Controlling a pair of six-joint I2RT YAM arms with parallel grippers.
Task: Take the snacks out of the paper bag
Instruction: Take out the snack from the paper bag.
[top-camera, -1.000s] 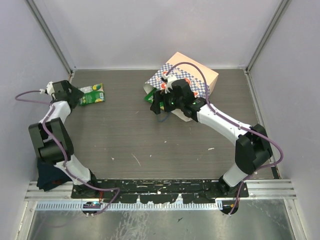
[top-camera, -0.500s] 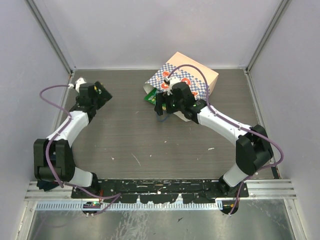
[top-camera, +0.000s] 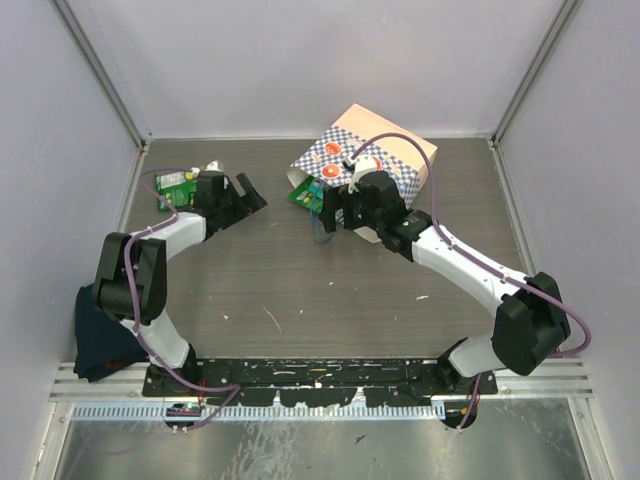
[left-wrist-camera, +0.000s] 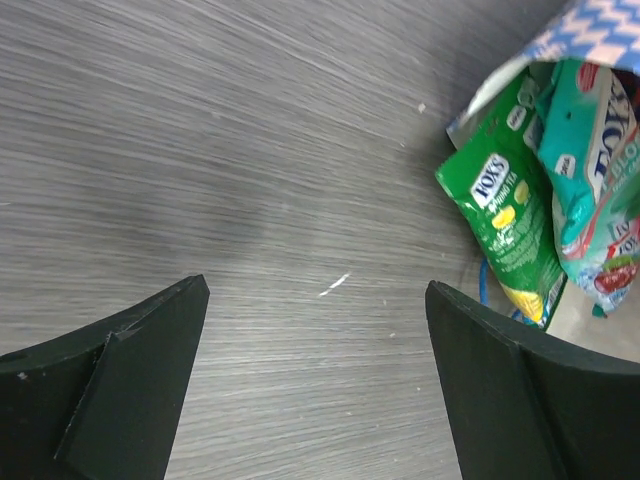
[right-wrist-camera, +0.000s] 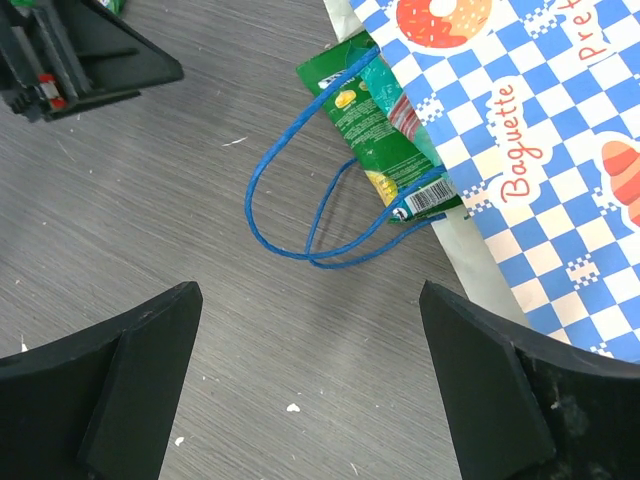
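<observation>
Left gripper (left-wrist-camera: 315, 290), right gripper (right-wrist-camera: 310, 290) wide, empty. Left wrist: teal packet (left-wrist-camera: 585, 130) in paper bag (left-wrist-camera: 600, 30); top: loose green packet (top-camera: 172, 186).

The paper bag (top-camera: 385, 150) is lying on its side by the far edge of the counter (top-camera: 300, 290), right of the middle, with its mouth facing left. Several snacks (top-camera: 305, 195) are poking out of that mouth, and the cord handles (right-wrist-camera: 252, 200) are trailing onto the counter just in front of them. One more packet (top-camera: 175, 187) is lying near the far left corner. The left hand (top-camera: 252, 193) is hovering between that packet and the bag, and the right hand (top-camera: 328, 212) is hanging above the handles. A cloth (top-camera: 100, 340) is lying at the near left corner.
</observation>
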